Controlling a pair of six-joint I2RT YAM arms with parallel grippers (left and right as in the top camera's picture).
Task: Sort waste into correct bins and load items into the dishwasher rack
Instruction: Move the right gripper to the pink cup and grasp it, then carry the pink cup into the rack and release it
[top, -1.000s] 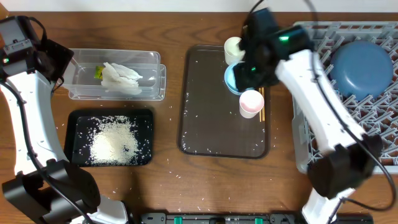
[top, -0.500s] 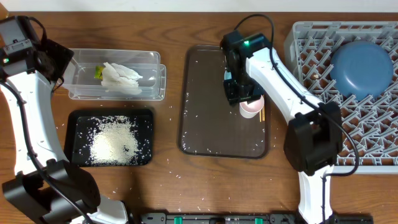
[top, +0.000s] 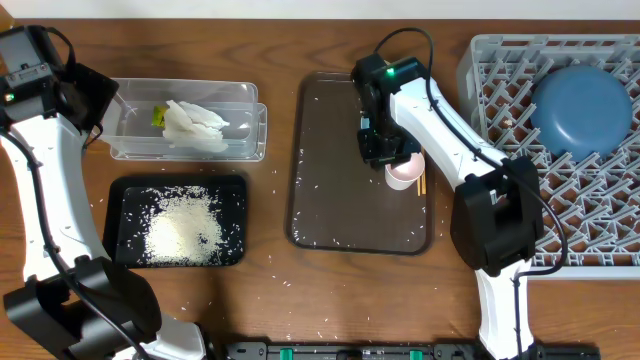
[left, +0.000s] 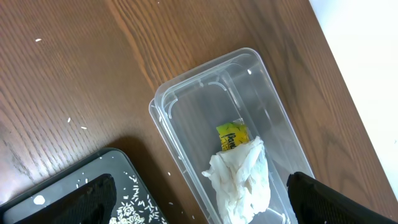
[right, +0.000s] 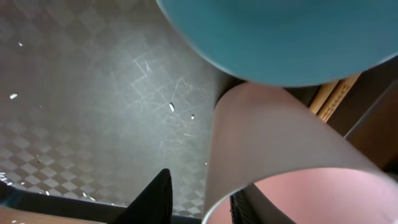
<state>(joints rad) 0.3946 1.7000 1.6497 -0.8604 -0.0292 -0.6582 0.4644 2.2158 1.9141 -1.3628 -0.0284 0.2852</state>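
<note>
A brown wooden table (top: 270, 40) fills the scene. Beyond its edge the left wrist view shows only a plain white surface.

The clear tub (top: 240, 110) sits at the far left, holding the white tissue (top: 195, 125) and the snack wrapper (left: 231, 135). The wrapper's yellow face carries dark print too small to read. Just near of the tub, the black tray (top: 125, 190) holds the heap of rice (top: 182, 228), and stray grains dot the table and the brown serving tray (top: 330, 190).

The grey rack (top: 500, 80) stands at the right with the dark-blue dish (top: 580, 105) in its far part.

The left claw (left: 200, 186) hangs released, fingers wide, above the tub.

The right claw (top: 385, 152) is down on the serving tray. It straddles the wall of the pink cup (top: 405, 172), with a gap between the outer finger and the cup, so it is not clenched. The light-blue bowl (right: 280, 37) lies just far of the cup, and the chopsticks (top: 422, 183) lie at the cup's right.

A second ago this claw was higher above the bowl and its arm crossed the rack's left edge. The left arm and both bins are unchanged.
</note>
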